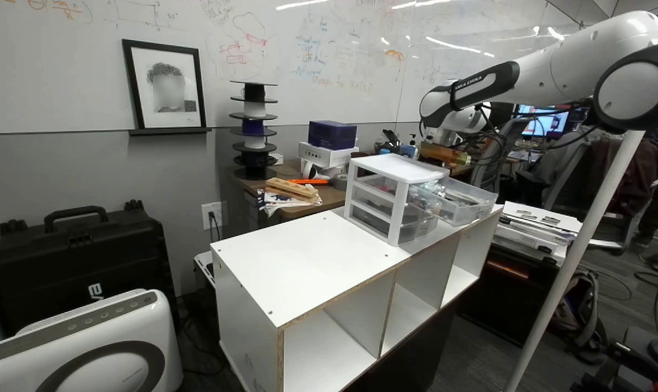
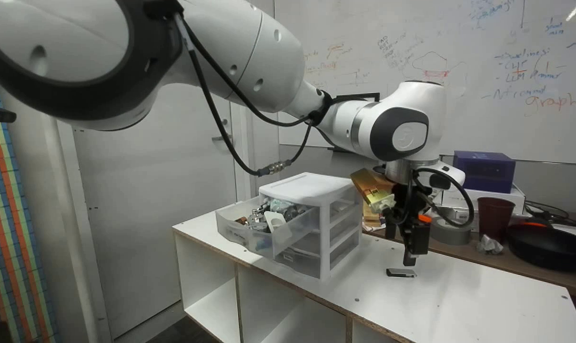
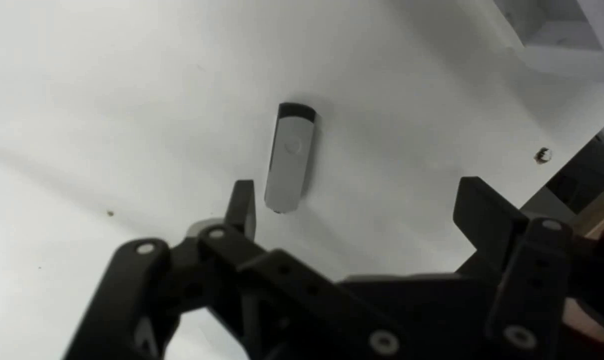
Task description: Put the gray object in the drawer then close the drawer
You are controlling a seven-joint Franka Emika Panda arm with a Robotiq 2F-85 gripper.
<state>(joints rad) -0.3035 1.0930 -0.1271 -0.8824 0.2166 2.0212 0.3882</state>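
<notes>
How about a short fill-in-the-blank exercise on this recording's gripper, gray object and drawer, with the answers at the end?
Neither shut nor holding anything, the gripper is ____.
Of the two, inside or outside the drawer, the gray object lies ____.
The shelf top under the gray object is colored ____.
Of the tiers in the drawer unit, the one pulled out is the ____ one.

Missing words: open; outside; white; top.

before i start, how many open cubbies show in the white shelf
3, in a row along the white shelf: in an exterior view, near cubby closest to the camera, middle cubby beside it, far cubby last. Any on the opposite side would be hidden.
</notes>
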